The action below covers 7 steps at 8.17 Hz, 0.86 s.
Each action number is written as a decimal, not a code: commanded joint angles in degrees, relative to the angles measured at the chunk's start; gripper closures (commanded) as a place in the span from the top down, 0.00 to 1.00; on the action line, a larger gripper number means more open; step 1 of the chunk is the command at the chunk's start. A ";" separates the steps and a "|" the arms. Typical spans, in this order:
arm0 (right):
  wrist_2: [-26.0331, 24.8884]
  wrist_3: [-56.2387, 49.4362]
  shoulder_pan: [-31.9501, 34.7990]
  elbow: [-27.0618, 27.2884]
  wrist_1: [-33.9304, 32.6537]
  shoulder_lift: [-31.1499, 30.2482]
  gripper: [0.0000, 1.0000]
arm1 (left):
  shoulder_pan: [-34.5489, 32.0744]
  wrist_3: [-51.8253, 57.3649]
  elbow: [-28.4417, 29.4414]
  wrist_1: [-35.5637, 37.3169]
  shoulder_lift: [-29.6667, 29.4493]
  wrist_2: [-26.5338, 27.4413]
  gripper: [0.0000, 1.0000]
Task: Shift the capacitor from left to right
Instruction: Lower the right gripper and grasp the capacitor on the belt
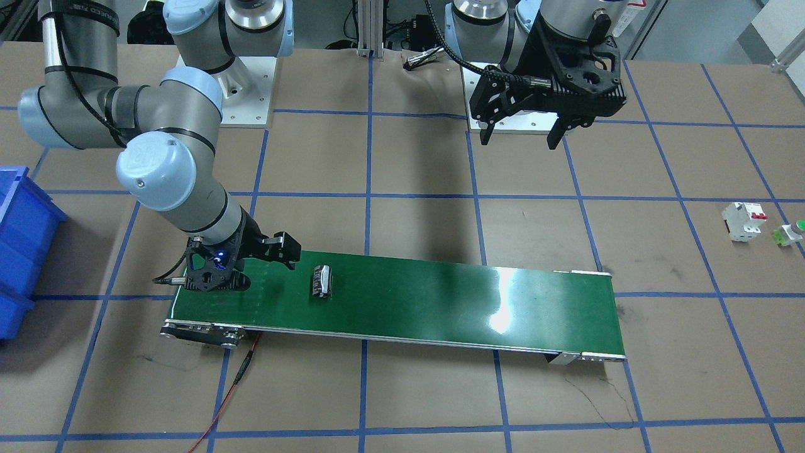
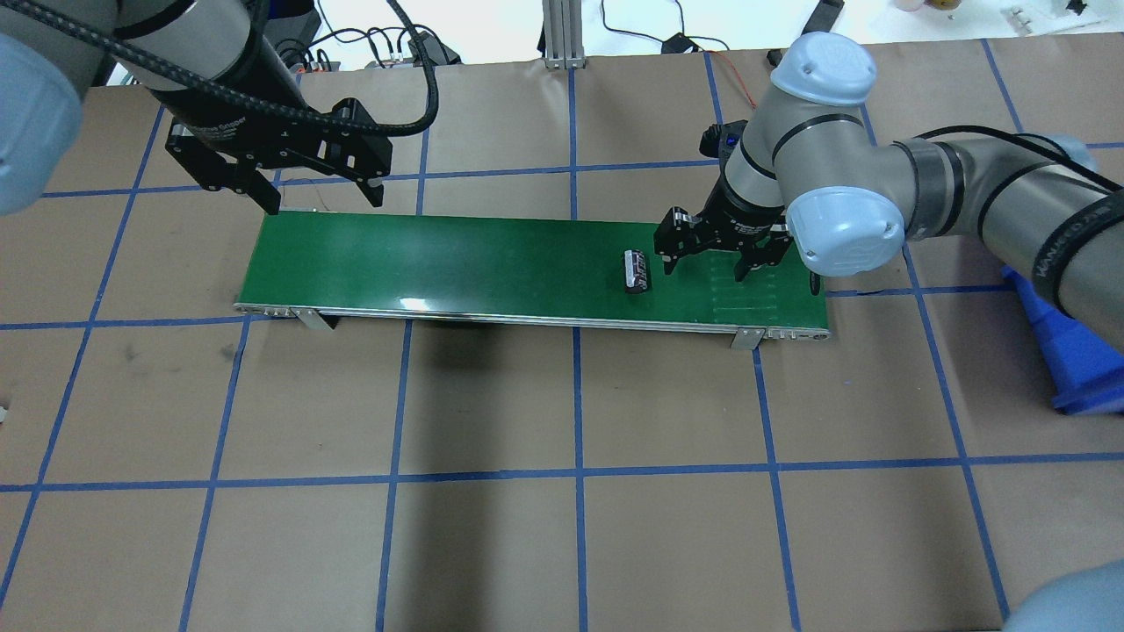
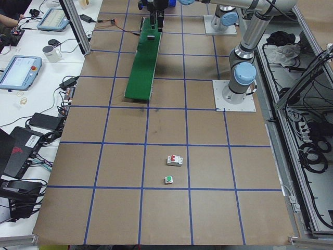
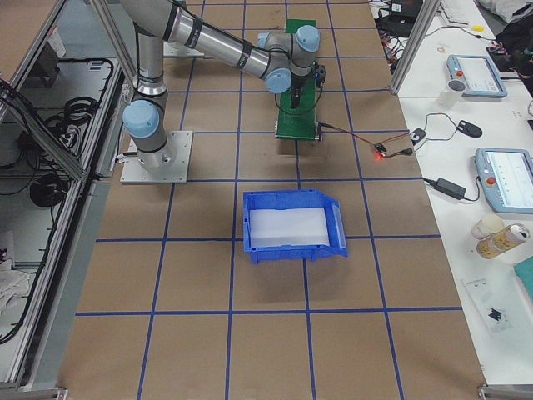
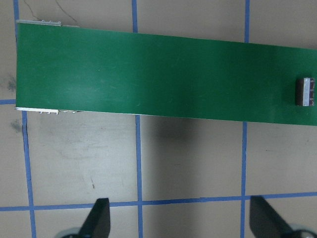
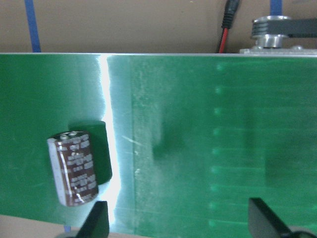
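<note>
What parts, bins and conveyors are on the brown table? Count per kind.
capacitor: 1
circuit breaker: 1
push button: 1
blue bin: 1
green conveyor: 1
Total: 5

Bright, sharp, glare on green belt (image 1: 427, 302)

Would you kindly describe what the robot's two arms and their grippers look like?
Both the left arm and right arm are silver-grey tubes with pale blue joint caps. The left gripper and right gripper are black, two-fingered, with skeletal cut-out frames. A ribbed black cable runs to the left one; a small blue light glows on the right.
</note>
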 commanded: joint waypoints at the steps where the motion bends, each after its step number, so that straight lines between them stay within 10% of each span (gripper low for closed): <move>1: -0.26 1.83 1.41 0.20 -0.87 0.80 0.96 | 0.00 0.07 0.00 0.00 0.00 0.00 1.00; 5: -2.20 1.75 1.33 0.29 -0.78 1.68 0.90 | 0.00 -0.02 0.00 -0.09 0.00 0.00 1.00; 7: -5.77 0.09 1.33 0.20 -0.61 1.77 0.48 | 0.00 -0.02 -0.09 -0.09 0.00 0.00 1.00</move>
